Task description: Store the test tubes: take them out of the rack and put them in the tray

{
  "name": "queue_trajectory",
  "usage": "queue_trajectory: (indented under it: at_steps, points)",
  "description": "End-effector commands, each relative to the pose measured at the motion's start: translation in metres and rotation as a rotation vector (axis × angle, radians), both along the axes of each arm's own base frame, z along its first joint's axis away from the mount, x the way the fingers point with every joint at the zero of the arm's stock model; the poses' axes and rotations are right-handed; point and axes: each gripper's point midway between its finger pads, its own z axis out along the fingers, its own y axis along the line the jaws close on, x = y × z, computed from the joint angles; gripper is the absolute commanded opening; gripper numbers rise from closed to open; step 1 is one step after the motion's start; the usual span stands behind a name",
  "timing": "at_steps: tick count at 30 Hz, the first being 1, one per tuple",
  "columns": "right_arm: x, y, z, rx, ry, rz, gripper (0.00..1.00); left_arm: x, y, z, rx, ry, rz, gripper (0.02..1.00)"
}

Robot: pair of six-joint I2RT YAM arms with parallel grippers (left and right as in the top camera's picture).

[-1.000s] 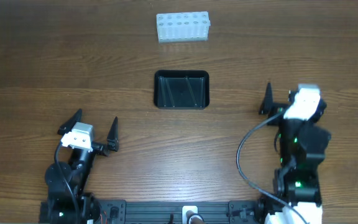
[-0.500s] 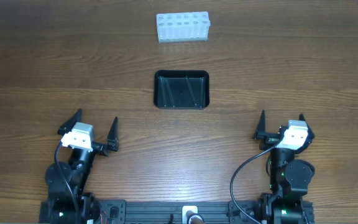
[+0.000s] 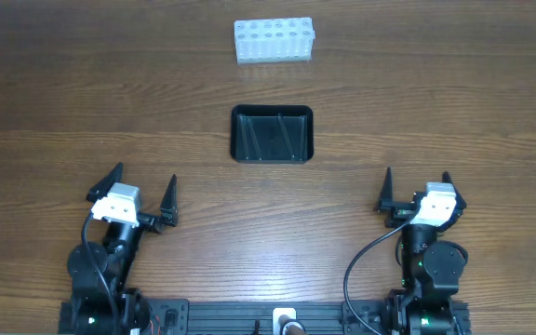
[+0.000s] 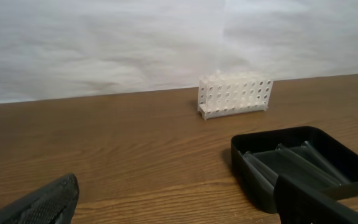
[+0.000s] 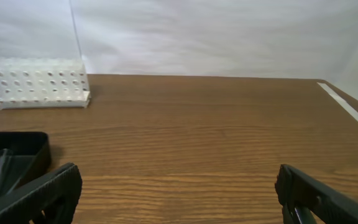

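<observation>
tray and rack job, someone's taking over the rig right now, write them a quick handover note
Left gripper: open, empty, near its base.
Right gripper: open, empty, near its base.
Rack: upright at the table's far end.
Tray: mid-table, between rack and arms.
Done: a few clear tubes lie in the tray.
Left: cannot tell if the rack holds more; check, then move any over.

The table (image 3: 82,84) is matt grained wood, the rack (image 3: 274,56) translucent white plastic, the tray (image 3: 234,135) smooth black plastic.
</observation>
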Motion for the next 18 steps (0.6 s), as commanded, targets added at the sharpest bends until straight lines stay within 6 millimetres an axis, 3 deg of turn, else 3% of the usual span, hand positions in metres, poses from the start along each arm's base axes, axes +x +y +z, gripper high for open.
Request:
queue_trajectory:
  at_steps: [1, 18]
  points:
    - [-0.0004, -0.0002, -0.0006, -0.007, -0.004, -0.008, 0.991, -0.0006, -0.0023, -0.0013, 0.013, -0.005, -0.013, 0.998]
    - [-0.0005, -0.0022, -0.0006, -0.007, -0.003, -0.016, 0.993, -0.0006, -0.0023, -0.0013, 0.013, -0.005, -0.013, 1.0]
